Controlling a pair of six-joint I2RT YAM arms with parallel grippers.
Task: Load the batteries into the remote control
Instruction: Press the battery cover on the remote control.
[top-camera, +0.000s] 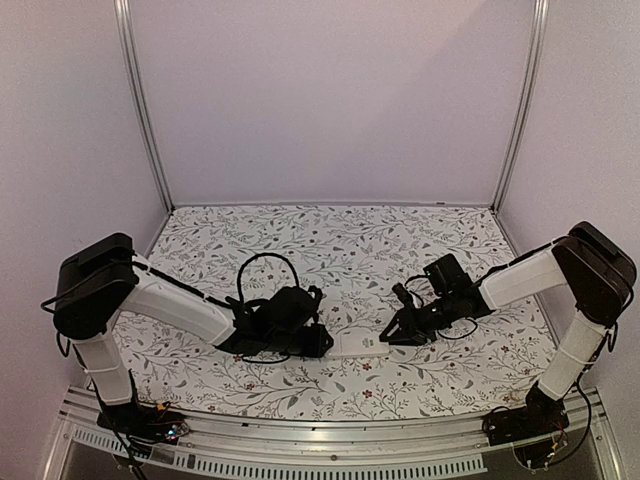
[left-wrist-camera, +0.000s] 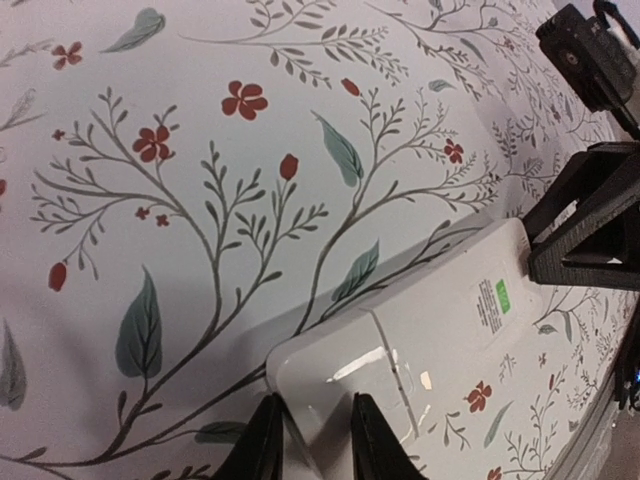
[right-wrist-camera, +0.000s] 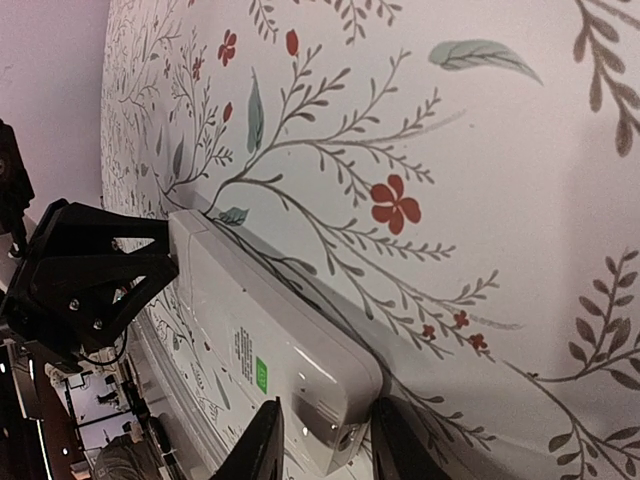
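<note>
The remote control (top-camera: 355, 345) is a white handset lying back up on the floral table between my two arms. Its back carries a small printed label with a green patch (left-wrist-camera: 497, 300), and the battery cover (left-wrist-camera: 345, 375) sits closed at the left end. My left gripper (top-camera: 318, 342) (left-wrist-camera: 320, 445) is part open at the remote's left end. My right gripper (top-camera: 392, 335) (right-wrist-camera: 325, 445) is part open at the remote's right end (right-wrist-camera: 330, 400) in the same way. The batteries are not in view.
The floral cloth (top-camera: 330, 240) covers the whole table. Pale walls with aluminium posts (top-camera: 140, 110) enclose the back and both sides. A metal rail (top-camera: 330, 440) runs along the near edge by the arm bases.
</note>
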